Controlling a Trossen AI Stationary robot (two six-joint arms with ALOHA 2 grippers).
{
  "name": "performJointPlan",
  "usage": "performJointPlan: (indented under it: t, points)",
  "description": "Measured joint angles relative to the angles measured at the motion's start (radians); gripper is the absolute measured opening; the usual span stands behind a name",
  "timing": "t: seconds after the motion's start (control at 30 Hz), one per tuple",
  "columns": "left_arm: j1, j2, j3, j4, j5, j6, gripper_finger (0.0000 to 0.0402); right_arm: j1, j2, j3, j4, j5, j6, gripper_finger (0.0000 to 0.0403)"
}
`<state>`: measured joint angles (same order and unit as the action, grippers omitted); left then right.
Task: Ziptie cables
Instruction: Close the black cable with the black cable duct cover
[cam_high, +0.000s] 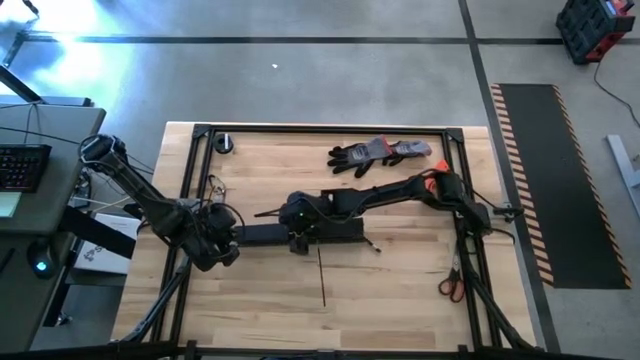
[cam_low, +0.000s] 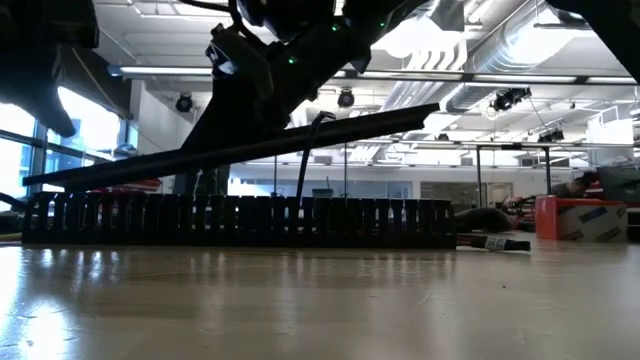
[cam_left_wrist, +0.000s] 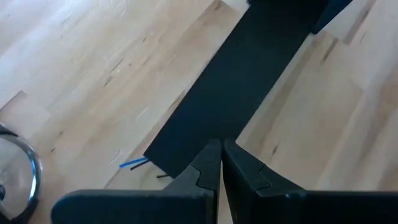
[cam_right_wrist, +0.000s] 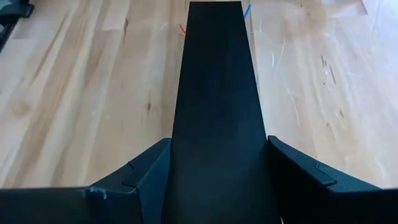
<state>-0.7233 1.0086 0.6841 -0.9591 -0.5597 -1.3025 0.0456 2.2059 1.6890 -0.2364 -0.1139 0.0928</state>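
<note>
The flat black strip (cam_low: 350, 128) is tilted, its left end low over the long slotted bar (cam_low: 240, 220), which lies on the table, and its right end raised. My right gripper (cam_right_wrist: 217, 155) holds it near the table's middle (cam_high: 298, 215). My left gripper (cam_left_wrist: 222, 149), shut, hovers at the strip's left end (cam_high: 222, 240). Of the cables only tips show past that end: a blue one (cam_left_wrist: 134, 163) and an orange one (cam_right_wrist: 182, 28). A thin dark wire (cam_low: 305, 165) rises from the bar. My right gripper holds the strip across its width, one finger (cam_right_wrist: 149, 171) on each long edge (cam_right_wrist: 177, 143), pointing along the strip toward the table's left. The held part is lifted clear; the far end slopes down. My left gripper's shut fingertips (cam_left_wrist: 211, 155) stand over the strip's end corner (cam_left_wrist: 193, 155); I cannot tell whether they touch.
Grey-and-black gloves (cam_high: 380, 152) lie near the far edge, a small round object (cam_high: 222, 143) at the far left corner, orange-handled scissors (cam_high: 452, 285) near the right rail. The thin dark wire from the bar juts toward the table's near edge. A black frame (cam_high: 320, 128) borders the table.
</note>
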Motion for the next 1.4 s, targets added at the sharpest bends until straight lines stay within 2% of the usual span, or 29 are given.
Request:
performJointPlan:
  t: [0.73,1.17,1.4]
  points:
    - [-0.012,-0.003,-0.225,0.268,-0.009,-0.023,0.0000,0.008,0.033,-0.002,-0.019,0.005,0.047,0.0206]
    - [-0.011,-0.032,-0.225,0.266,0.004,-0.001,0.0000,0.007,0.033,0.033,-0.049,-0.005,0.038,0.0206]
    - [-0.011,-0.046,-0.213,0.271,-0.044,0.024,0.0000,0.009,0.032,0.073,-0.103,-0.008,0.044,0.0206]
